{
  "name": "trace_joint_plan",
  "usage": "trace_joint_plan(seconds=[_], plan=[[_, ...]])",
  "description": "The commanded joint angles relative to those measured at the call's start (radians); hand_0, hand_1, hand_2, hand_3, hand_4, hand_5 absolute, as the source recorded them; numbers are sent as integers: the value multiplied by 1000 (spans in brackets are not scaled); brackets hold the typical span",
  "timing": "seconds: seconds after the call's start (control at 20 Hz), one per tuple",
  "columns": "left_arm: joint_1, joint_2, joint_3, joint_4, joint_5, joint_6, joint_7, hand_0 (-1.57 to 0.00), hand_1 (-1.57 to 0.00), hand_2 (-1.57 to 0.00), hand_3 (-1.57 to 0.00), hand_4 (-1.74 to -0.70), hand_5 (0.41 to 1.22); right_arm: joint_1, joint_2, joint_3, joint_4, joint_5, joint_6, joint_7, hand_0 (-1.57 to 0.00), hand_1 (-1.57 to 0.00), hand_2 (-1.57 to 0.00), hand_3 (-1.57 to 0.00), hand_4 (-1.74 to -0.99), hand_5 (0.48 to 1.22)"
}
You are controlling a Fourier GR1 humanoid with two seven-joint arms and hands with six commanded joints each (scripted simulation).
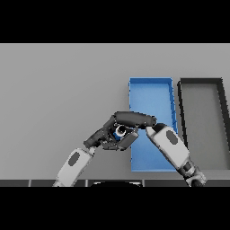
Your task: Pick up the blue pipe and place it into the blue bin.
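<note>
The left hand [99, 137] came in from the lower edge of the table [58, 90], left of the middle. Its dark fingers pointed up and to the right, toward the pipe, but whether they were curled or straight I could not tell, because the two hands overlapped there.

The blue pipe [120, 131] was between the two hands, just beside the left wall of the blue bin [150, 96] and not yet inside it. Only its round open end showed (a pale ring with a dark hole). The right hand [132, 120] arched over it, and its fingers seemed to be curled around the pipe.

By my judgement the pipe was stiff, hollow and light, with a smooth wall that could slip or roll. The best hold would be around the middle of its body, fingers on one side and thumb on the other.

Near the right edge of the table stood a dark grey bin [202, 108], just beside the blue one.
</note>
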Motion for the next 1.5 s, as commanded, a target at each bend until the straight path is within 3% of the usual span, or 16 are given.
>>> trace_joint_plan(seconds=[0.0, 0.1, 0.2, 0.25, 0.35, 0.45, 0.6, 0.65, 0.7, 0.8, 0.9, 1.05, 1.2, 1.3, 1.45], plan=[[6, 3, 5, 3, 2, -3, -8, -1571, -1571, -1553, -1271, -1682, 1221, 2, 15, -1, -10, -36, -19, 10, -1186, -1195, -1196, -1031, -1513, 671], [3, -8, 2, 3, -11, 8, 0, -1571, -1571, -1560, -1331, -1703, 1221, 11, 33, 1, 2, -32, -25, -17, -1324, -1330, -1331, -1225, -1481, 869], [-6, -10, 9, 6, -23, -4, -7, -1571, -1571, -1549, -1372, -1717, 1221, 34, 28, 7, -14, 13, -16, -105, -1413, -1417, -1418, -1350, -1474, 996], [-6, -12, 13, -1, -23, -10, 1, -1571, -1571, -1539, -1412, -1722, 1221, 32, 30, 13, -18, 22, -19, -123, -1445, -1448, -1448, -1394, -1477, 1041], [1, -10, 15, -9, -29, -10, 0, -1571, -1571, -1551, -1417, -1729, 1221, 29, 24, 10, -22, 20, -17, -122, -1490, -1492, -1492, -1458, -1485, 1106], [-3, -18, 22, 4, -38, -6, -17, -1571, -1571, -1558, -1437, -1733, 1221, 43, 43, 20, -29, -38, -49, -68, -1519, -1520, -1521, -1499, -1490, 1147], [3, -33, 20, -5, -50, 0, 8, -1571, -1571, -1564, -1434, -1732, 1221, 63, 37, 21, -48, -81, -68, -38, -1545, -1545, -1545, -1534, -1494, 1183], [3, -31, 20, -3, -61, 0, 3, -1571, -1571, -1566, -1264, -1734, 1221, 73, 34, 18, -48, -79, -70, -50, -1550, -1550, -1550, -1541, -1495, 1191], [0, -31, 24, -6, -70, 1, 3, -1446, -1368, -1336, -1051, -1629, 1221, 66, 38, 14, -54, -72, -87, -40, -1554, -1554, -1555, -1547, -1496, 1197], [1, -7, 27, -7, -95, -30, -13, -940, -875, -855, -672, -1406, 1221, 64, 55, 20, -51, -44, -96, -23, -1560, -1560, -1560, -1556, -1497, 1206], [-5, -2, 39, 14, -104, -76, -38, -601, -560, -547, -430, -1250, 1221, 57, 67, 11, -40, -29, -94, -5, -1564, -1564, -1564, -1561, -1498, 1211], [9, -14, 37, 6, -118, -99, -8, -307, -286, -279, -220, -1092, 984, 70, 69, -2, -58, -42, -83, 17, -1567, -1568, -1568, -1566, -1498, 1216], [13, -4, 46, -8, -108, -99, 57, -157, -146, -143, -112, -1011, 785, 76, 93, -4, -55, -13, -86, -10, -1569, -1569, -1569, -1568, -1499, 1218], [2, -5, 54, 9, -109, -94, 50, -100, -93, -91, -71, -977, 682, 70, 102, -14, -44, 4, -84, -11, -1570, -1570, -1570, -1569, -1499, 1219], [-5, -24, 64, 30, -98, -87, 108, -51, -47, -46, -36, -973, 578, 76, 110, -21, -50, -3, -72, -26, -1570, -1570, -1570, -1570, -1499, 1220]])
